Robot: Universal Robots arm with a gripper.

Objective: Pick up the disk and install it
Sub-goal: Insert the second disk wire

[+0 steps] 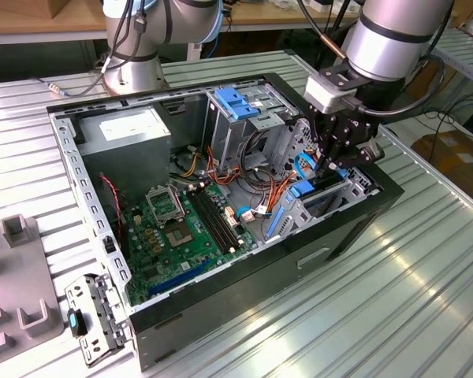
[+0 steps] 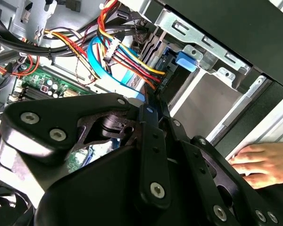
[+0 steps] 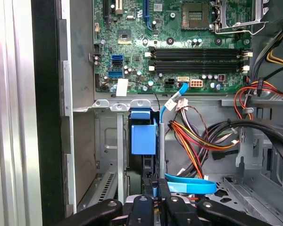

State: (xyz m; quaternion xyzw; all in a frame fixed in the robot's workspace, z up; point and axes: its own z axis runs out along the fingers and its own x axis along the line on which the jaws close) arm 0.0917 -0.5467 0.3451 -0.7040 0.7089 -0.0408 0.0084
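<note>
A ribbed metal surface (image 1: 426, 299) is carrying an open computer case (image 1: 221, 303). Nearest, a motherboard (image 1: 177, 228) is lying on the case floor. Farther back, by the case's far end wall, the end effector (image 1: 331, 169) is closed beside the disk (image 1: 319, 187), which is sitting edge-up in the drive bay (image 1: 315, 209), its blue rail (image 3: 144, 136) showing in the first wrist view. A person's hand (image 2: 264, 162) is resting beside the case.

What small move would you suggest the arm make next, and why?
Probably a short, slow press straight along the slot: the gripper sits right next to the disk, whose blue end appears partly inside the metal bay, with a blue cable lying close beside.
</note>
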